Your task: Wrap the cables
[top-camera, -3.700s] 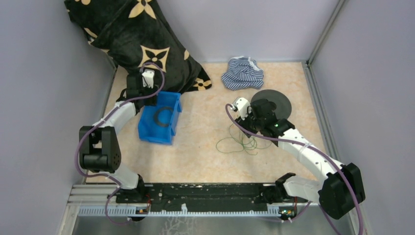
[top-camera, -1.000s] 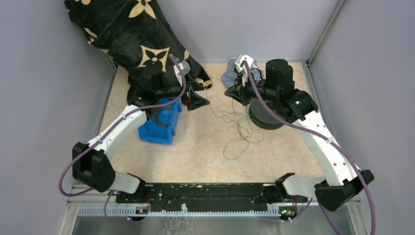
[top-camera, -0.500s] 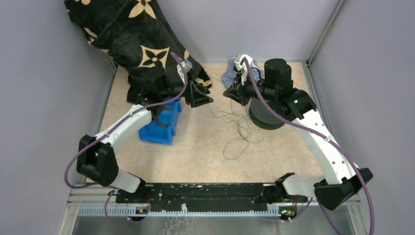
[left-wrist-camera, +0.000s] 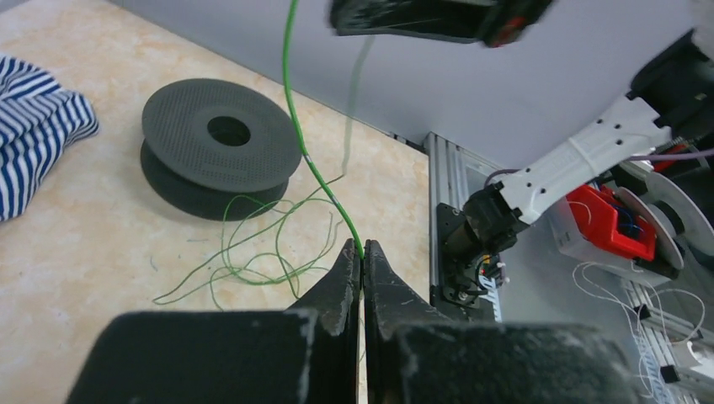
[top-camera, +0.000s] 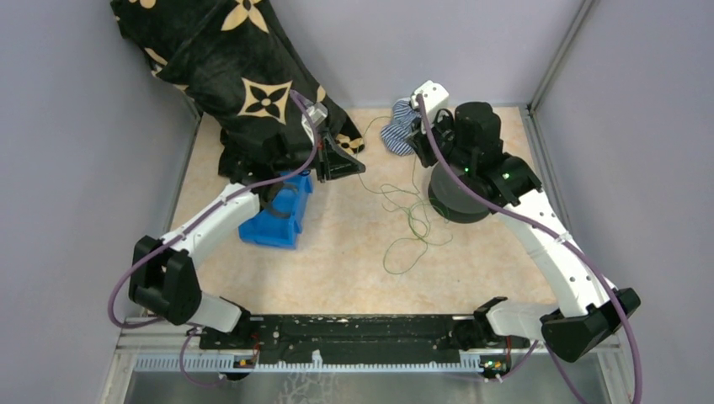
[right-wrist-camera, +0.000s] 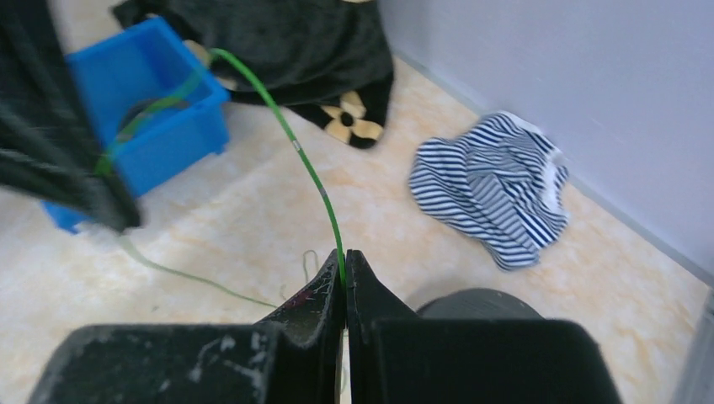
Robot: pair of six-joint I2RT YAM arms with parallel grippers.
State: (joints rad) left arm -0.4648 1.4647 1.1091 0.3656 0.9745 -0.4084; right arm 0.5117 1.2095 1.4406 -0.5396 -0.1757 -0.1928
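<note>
The left jaws are clenched flat together on the thin green wire cable (left-wrist-camera: pixel 295 126), pinching it at their very tips. The right jaws are likewise pressed shut on the same cable, which leaves their tips as one bright strand.

Between the two grips the cable hangs off the bench in a slack curve. It looks far thinner than a finger, glossy green up close and dull and faint from the overhead view. It has small pale marks along its length.

The rest of it lies on the beige bench (top-camera: pixel 337 252) as loose, tangled, overlapping loops. They sit just beside the black round plastic spool (top-camera: pixel 455 202), on its left and towards the arm bases, with one loop trailing further forward.

The right jaws are above the spool's far-left edge and the left jaws are well to the left of the spool.

A crumpled blue-and-white striped cloth (top-camera: pixel 396 135) lies just beyond the spool. A blue plastic bin (top-camera: pixel 274 220) stands well to the spool's left, with a black fabric with tan flower prints (top-camera: pixel 227 59) heaped behind it.
</note>
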